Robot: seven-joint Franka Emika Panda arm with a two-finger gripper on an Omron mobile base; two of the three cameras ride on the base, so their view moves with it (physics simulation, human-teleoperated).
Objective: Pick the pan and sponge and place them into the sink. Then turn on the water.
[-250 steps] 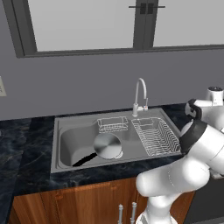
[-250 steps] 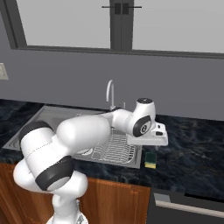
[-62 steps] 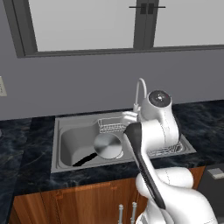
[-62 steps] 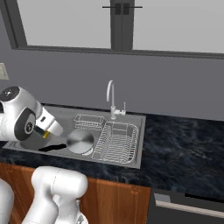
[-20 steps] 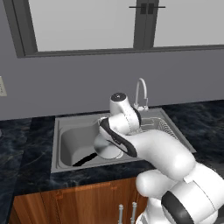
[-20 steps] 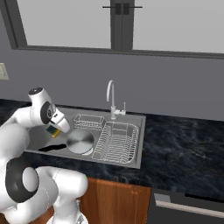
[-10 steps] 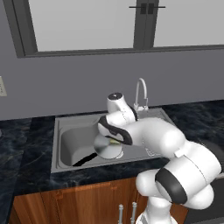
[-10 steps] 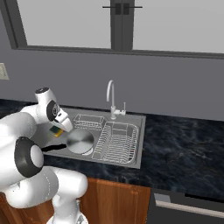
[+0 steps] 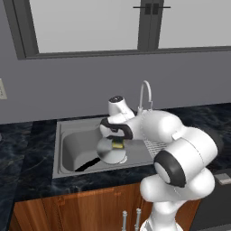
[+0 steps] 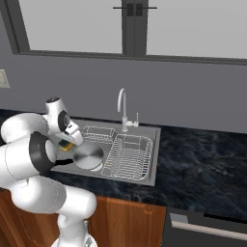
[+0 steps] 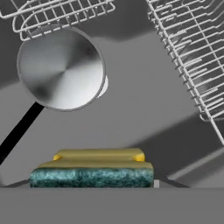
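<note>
A glossy white robot arm (image 9: 180, 149) built of rounded, bulbous segments is shown; black bands are seen at its joints, and a small dark cap is carried on its white wrist housing (image 10: 54, 112).

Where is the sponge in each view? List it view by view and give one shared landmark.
Left base view: sponge mid-frame, at the gripper, above the pan.
Right base view: sponge left of centre, just left of the pan.
Hand view: sponge bottom centre, below the pan.
Shared landmark: the pan in the sink.
</note>
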